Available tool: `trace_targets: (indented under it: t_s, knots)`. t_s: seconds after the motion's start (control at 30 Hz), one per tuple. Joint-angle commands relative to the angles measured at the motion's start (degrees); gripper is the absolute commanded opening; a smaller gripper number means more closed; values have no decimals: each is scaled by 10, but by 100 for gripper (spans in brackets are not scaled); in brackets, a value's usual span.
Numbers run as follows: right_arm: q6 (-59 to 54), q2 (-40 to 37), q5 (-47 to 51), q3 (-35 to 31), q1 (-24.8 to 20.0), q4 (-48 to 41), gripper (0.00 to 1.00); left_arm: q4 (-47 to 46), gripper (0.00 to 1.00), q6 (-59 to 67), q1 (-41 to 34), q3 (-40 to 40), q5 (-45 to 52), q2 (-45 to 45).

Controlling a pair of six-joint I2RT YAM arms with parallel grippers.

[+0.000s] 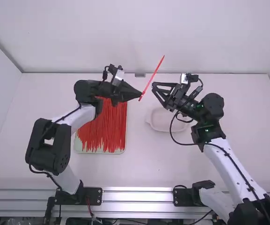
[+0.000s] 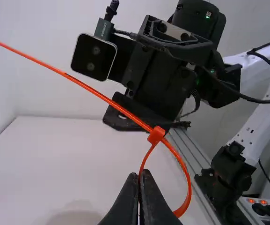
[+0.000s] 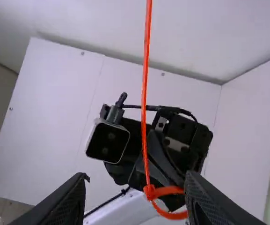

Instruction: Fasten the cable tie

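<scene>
A red cable tie (image 1: pixel 153 75) is held up above the table, its tail slanting up toward the back wall. My left gripper (image 1: pixel 138 97) is shut on it at the low end. In the left wrist view the left gripper (image 2: pixel 140 180) pinches the closed loop of the cable tie (image 2: pixel 97 93), and the tail runs through the head (image 2: pixel 156 134). My right gripper (image 1: pixel 157 95) stands open just right of the tie, not touching it. In the right wrist view the right gripper (image 3: pixel 135 177) has its fingers spread wide, with the cable tie's (image 3: pixel 146 93) loop between and beyond them.
A tray (image 1: pixel 120 151) piled with several red cable ties (image 1: pixel 104 126) lies under the left arm. A white bowl (image 1: pixel 159 123) sits on the table below the right gripper. The back wall is close behind both grippers.
</scene>
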Motion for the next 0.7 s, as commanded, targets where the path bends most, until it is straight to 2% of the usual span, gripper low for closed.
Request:
trace_targets:
  t_s: [0.0,0.23,0.3,0.43,0.67]
  knots:
    - [-14,-7,39,13,16,1,53,5,2,-3,-9,12,-14,-6]
    - [-15,-7,54,13,36,1,48,5,2,-4,-9,12,-33,-6]
    - [-28,-7,65,13,37,1,40,5,2,-18,-7,12,-39,-6]
    - [-27,-7,64,13,37,0,34,5,2,-18,-13,12,-41,-6]
    - [-28,-7,64,13,37,0,36,5,2,-18,-21,12,-45,-6]
